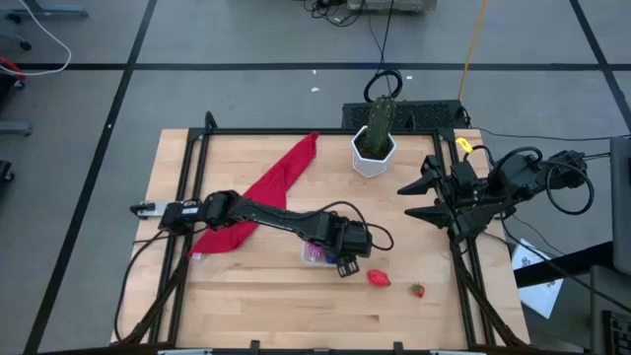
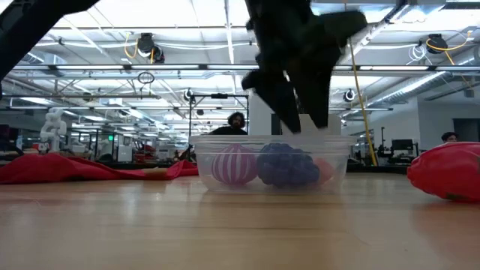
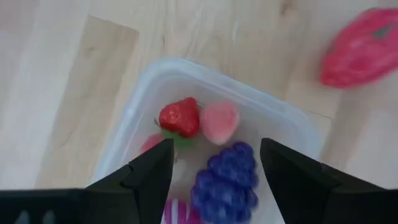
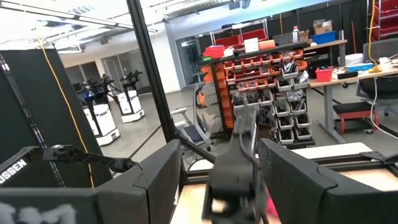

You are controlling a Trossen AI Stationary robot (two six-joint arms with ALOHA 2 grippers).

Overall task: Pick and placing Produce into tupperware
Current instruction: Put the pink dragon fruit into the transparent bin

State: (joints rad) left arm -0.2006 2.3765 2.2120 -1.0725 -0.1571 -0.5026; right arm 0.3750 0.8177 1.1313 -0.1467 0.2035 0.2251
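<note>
The clear tupperware (image 3: pixel 186 65) stands on the wooden table, about midway across, towards the front (image 1: pixel 315 254). Inside it lie a red strawberry (image 3: pixel 180 117), a pink piece (image 3: pixel 221 121), purple grapes (image 3: pixel 227 180) and a pink striped piece (image 2: pixel 234 165). My left gripper (image 3: pixel 214 146) hangs open just above the container, pointing steeply down, with nothing between its fingers (image 2: pixel 300 120). A larger red piece of produce (image 1: pixel 379 278) and a small red one (image 1: pixel 418 290) lie on the table to the container's right. My right gripper (image 1: pixel 419 200) waits, open, raised at the table's right edge.
A long red cloth (image 1: pixel 261 197) lies left of centre, under the left arm. A white hexagonal pot with a green cactus (image 1: pixel 375 148) stands at the far edge. Black frame rails (image 1: pixel 197 148) run along the table's sides. Bare wood lies in front of the container.
</note>
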